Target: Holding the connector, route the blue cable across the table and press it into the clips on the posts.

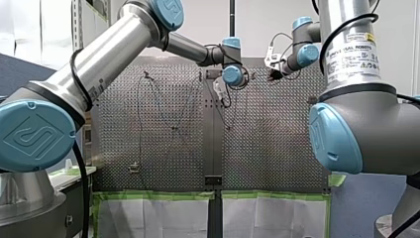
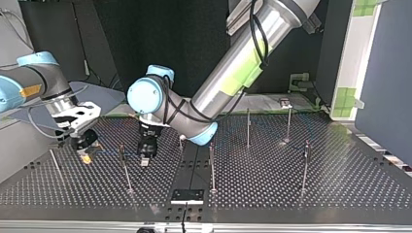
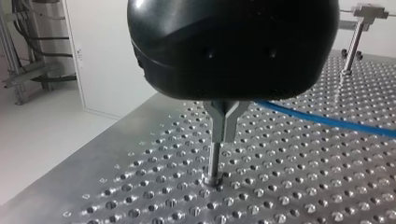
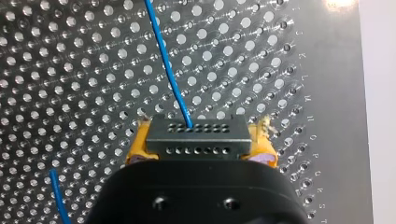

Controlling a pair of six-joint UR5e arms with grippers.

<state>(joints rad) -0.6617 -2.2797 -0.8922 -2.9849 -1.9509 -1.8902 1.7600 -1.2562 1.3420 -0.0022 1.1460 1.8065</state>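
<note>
Top view, L to R. My right arm comes in at far left. The right end effector (image 2: 86, 154) hangs low over the table (image 2: 291, 194), w/ a thin bare rod (image 2: 55, 162) just beside it.

Right wrist view: the yellow pads (image 4: 136, 148) are clamped on both ends of the connector (image 4: 196, 136), a dark block w/ two rows of small holes. The blue cable (image 4: 169, 70) exits the connector's middle and runs straight ahead over the perforated surface. A second short bit of blue shows beside the housing.

Next right in the top view is a clip post (image 2: 125, 167), upright, btwn the two end effectors. A faint blue line runs low from the connector toward it; can't tell if it sits in the clip.

Then the left end effector (image 2: 144, 159), black, points straight down near table centre, w/ my left arm reaching in from the upper right. Left wrist view: the metal fingers (image 3: 233, 114) are drawn together into a V, tips meeting, no gap. A thin metal stem (image 3: 214, 163) runs from the tips down to a table hole; can't tell if it's pinched. The cable comes out from behind the housing just beside the fingers and runs off low across the table.

Further right, well apart: centre post (image 2: 212, 167), back post (image 2: 248, 128), capped post (image 2: 288, 121), far-right post (image 2: 305, 165). A black plate (image 2: 187, 195) lies at the near edge by the centre seam.
</note>
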